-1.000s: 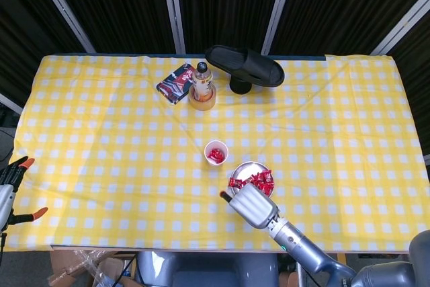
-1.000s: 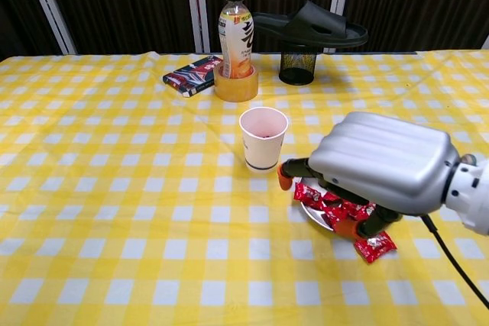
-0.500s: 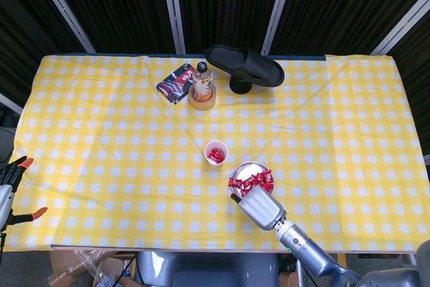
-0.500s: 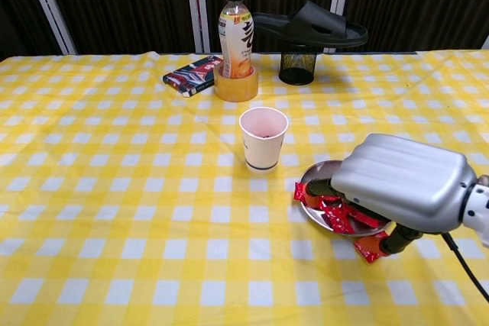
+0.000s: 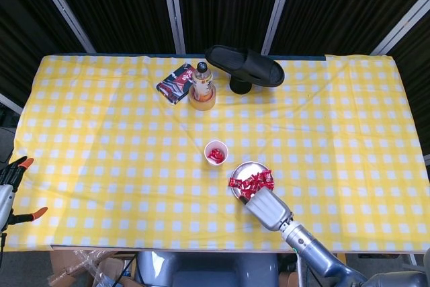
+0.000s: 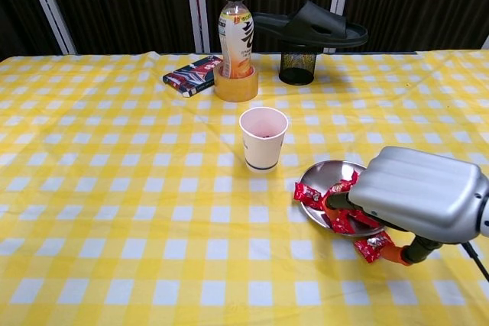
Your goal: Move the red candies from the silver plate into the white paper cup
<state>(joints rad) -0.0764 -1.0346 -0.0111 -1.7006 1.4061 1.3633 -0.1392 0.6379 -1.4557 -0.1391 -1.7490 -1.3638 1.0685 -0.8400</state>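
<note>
A white paper cup [image 6: 263, 139] [image 5: 216, 152] stands mid-table with red candies [image 5: 215, 156] inside. Just to its right lies the silver plate [image 6: 328, 169] [image 5: 243, 168] holding several red candies [image 6: 313, 195] [image 5: 252, 181]. One more candy [image 6: 372, 246] lies on the cloth beside the plate's near edge. My right hand [image 6: 420, 196] [image 5: 270, 208] hangs over the plate's near right side with its fingers down among the candies; its silver back hides whether they grip one. My left hand [image 5: 10, 189] rests off the table's left edge, fingers apart, holding nothing.
At the back stand a drink bottle [image 6: 235, 28] inside a tape roll [image 6: 235, 85], a black slipper [image 6: 309, 24] on a mesh pen holder [image 6: 297, 66], and a dark packet [image 6: 192, 75]. Yellow checked cloth covers the table.
My right hand has drawn back from beside the cup toward the plate's near right edge, uncovering more of the plate. The left hand has barely shifted.
</note>
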